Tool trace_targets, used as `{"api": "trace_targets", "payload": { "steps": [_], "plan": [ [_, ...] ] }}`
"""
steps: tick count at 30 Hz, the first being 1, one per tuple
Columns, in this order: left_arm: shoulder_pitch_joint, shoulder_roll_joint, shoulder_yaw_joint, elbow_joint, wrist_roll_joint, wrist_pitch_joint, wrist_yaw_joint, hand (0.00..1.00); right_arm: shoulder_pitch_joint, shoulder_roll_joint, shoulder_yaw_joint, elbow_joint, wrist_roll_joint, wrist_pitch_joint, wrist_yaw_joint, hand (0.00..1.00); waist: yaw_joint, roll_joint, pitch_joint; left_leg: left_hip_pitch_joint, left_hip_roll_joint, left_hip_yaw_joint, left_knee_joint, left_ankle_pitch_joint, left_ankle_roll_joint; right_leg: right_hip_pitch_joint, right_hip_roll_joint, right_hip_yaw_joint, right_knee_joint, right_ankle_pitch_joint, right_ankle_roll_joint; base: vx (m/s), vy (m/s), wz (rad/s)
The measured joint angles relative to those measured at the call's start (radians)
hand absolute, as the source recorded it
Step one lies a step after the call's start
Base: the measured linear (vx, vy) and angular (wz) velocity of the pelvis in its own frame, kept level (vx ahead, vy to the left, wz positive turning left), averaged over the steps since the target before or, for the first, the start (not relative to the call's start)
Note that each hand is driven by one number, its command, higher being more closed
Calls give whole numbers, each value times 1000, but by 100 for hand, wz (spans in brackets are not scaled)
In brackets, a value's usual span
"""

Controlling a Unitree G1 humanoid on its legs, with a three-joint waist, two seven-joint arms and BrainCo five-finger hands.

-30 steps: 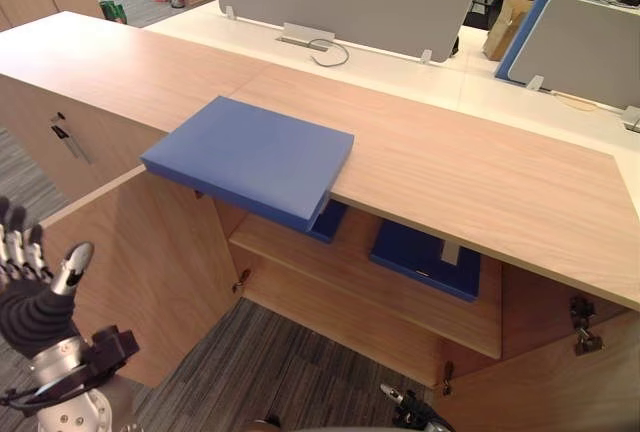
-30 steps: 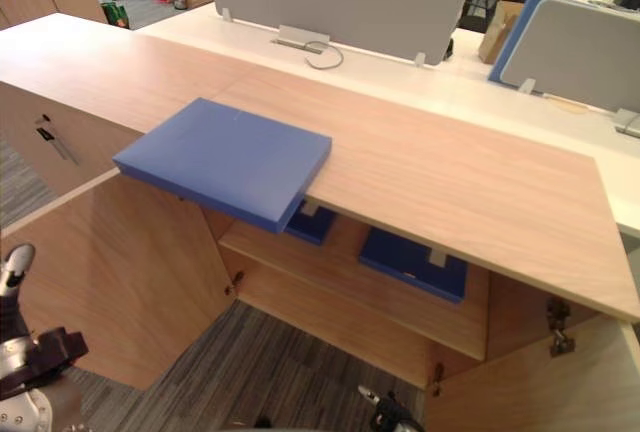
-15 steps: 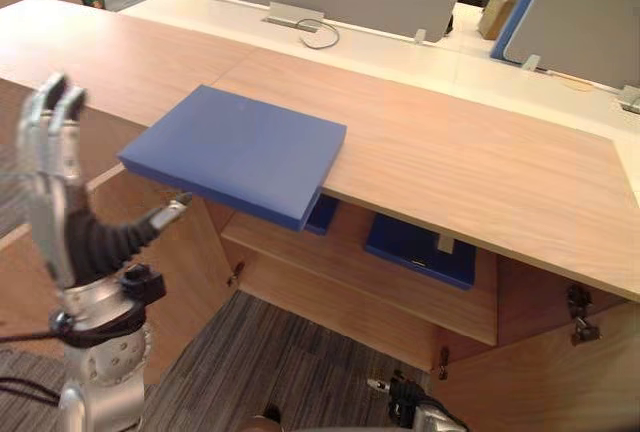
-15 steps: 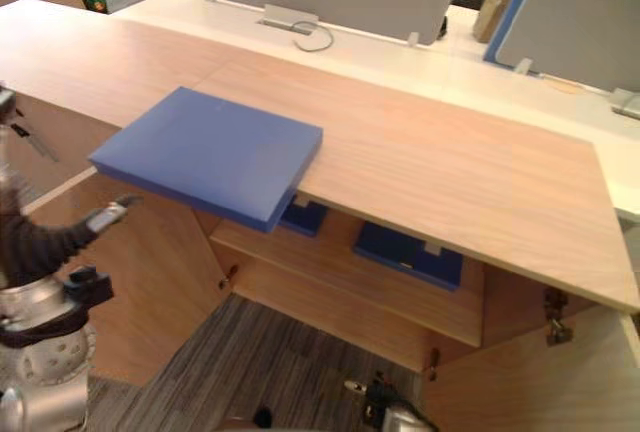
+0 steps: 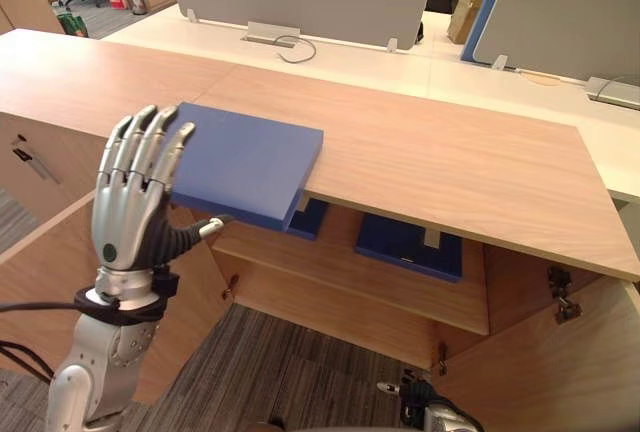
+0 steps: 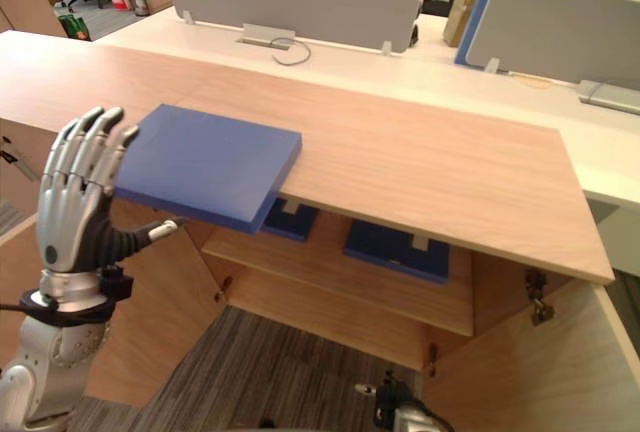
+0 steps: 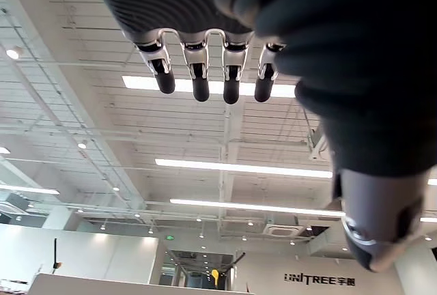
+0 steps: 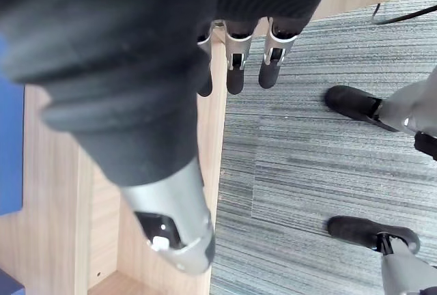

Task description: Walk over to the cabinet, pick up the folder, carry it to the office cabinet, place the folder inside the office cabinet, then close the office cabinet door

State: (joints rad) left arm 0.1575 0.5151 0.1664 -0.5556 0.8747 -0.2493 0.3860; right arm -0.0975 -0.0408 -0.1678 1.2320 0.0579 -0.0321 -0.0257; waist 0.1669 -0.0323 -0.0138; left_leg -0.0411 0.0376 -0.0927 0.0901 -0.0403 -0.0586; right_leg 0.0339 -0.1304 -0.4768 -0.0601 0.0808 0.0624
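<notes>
Left robot hand [image 5: 128,214]: raised upright, fingers straight and fanned, nothing held, just beside the near corner of the blue folder [image 5: 248,157]. Right robot hand [image 8: 275,56]: low by the open cabinet [image 5: 340,274], fingers relaxed, empty. Folder: flat on the wooden surface [image 5: 440,152], overhanging the front edge above the shelf. Risks tipping it off that edge if pressed down or pinched by one corner only. Could also clip the open door [image 5: 40,272] on the reach.

Blue folder [image 5: 250,157] flat on cabinet top [image 5: 450,167], overhanging
</notes>
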Motion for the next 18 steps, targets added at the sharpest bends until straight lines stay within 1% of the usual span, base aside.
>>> {"api": "trace_targets", "payload": {
  "steps": [2, 6, 7, 10, 15, 18],
  "plan": [
    [-18, 27, -16, 47, 3, -17, -2, 0, 2, -6, -6, 0, 0, -1, 0, 0, -1, 3, -7, 8, 4, 13, -3, -1, -1, 3, 4, 14, 0, 1, -2, -24, 6, -16],
    [-39, 70, -39, 95, 20, -23, -2, 0, 6, -16, -15, 6, 1, -1, 0, 0, -10, 3, -23, 9, 5, 18, -7, 0, -1, 1, 4, 18, 0, 2, -3, -19, 14, -5],
    [-48, 88, -56, 116, 23, -25, -6, 0, 6, -16, -43, 13, 1, -1, -1, 0, -12, 3, -28, 10, 5, 20, -8, 0, -1, 1, 4, 20, 0, 2, -3, -5, 21, -3],
    [-67, 111, -82, 164, 28, -36, -29, 0, 8, -19, -50, 21, 0, -1, -6, 0, -15, 2, -32, 13, 5, 24, -10, 0, -1, 0, 4, 23, 0, 2, -3, 2, 15, -3],
    [-79, 130, -114, 242, 33, -40, -56, 0, 9, -18, -80, 21, 0, -1, -7, 0, -18, 2, -33, 24, 6, 37, -19, 0, -1, 0, 5, 38, 0, 2, -3, 11, 25, -9],
    [-98, 140, -125, 298, 33, -35, -68, 0, 9, -19, -84, 21, 0, -1, -7, 0, -25, 2, -33, 25, 7, 39, -20, 0, -1, -2, 6, 40, 0, 2, -3, 0, 0, 0]
  ]
}}
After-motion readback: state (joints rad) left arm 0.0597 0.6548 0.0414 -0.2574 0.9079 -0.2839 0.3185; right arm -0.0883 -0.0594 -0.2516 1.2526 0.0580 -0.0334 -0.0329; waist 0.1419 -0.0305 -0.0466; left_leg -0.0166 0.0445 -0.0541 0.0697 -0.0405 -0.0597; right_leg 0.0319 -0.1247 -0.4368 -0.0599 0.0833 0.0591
